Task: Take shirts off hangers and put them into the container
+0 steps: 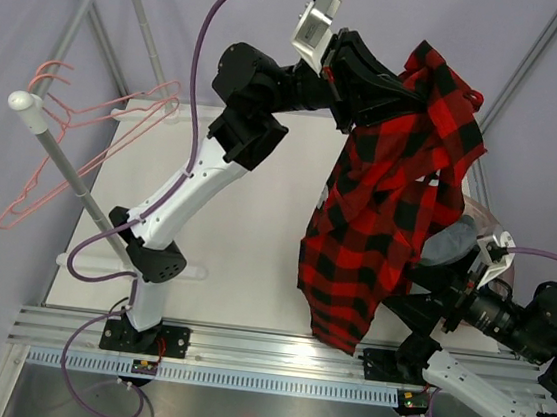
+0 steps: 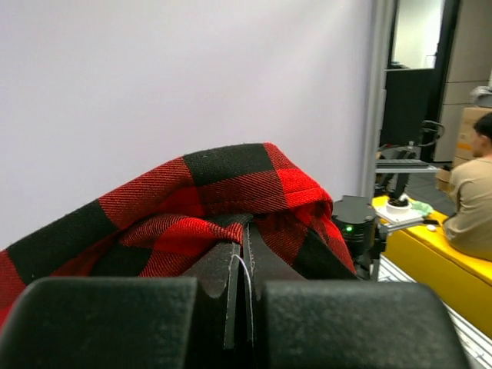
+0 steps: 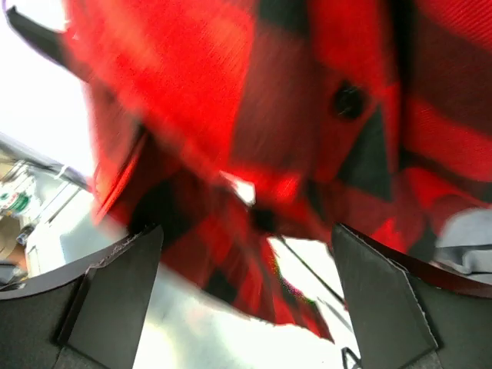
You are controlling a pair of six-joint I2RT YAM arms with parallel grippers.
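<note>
The red-and-black plaid shirt hangs in the air over the right half of the table. My left gripper is raised high and is shut on a fold near the shirt's top; in the left wrist view the jaws pinch the plaid cloth. My right gripper is well above the table, at the right edge of the shirt's lower half, open, with blurred plaid shirt beyond its gap and nothing between the fingers. A grey shirt lies in the container, which is mostly hidden. Bare pink hangers hang on the left rail.
A grey rail pole with a white end cap slants across the left side, with frame poles behind it. The white table top runs between the arms. An aluminium base rail lines the near edge.
</note>
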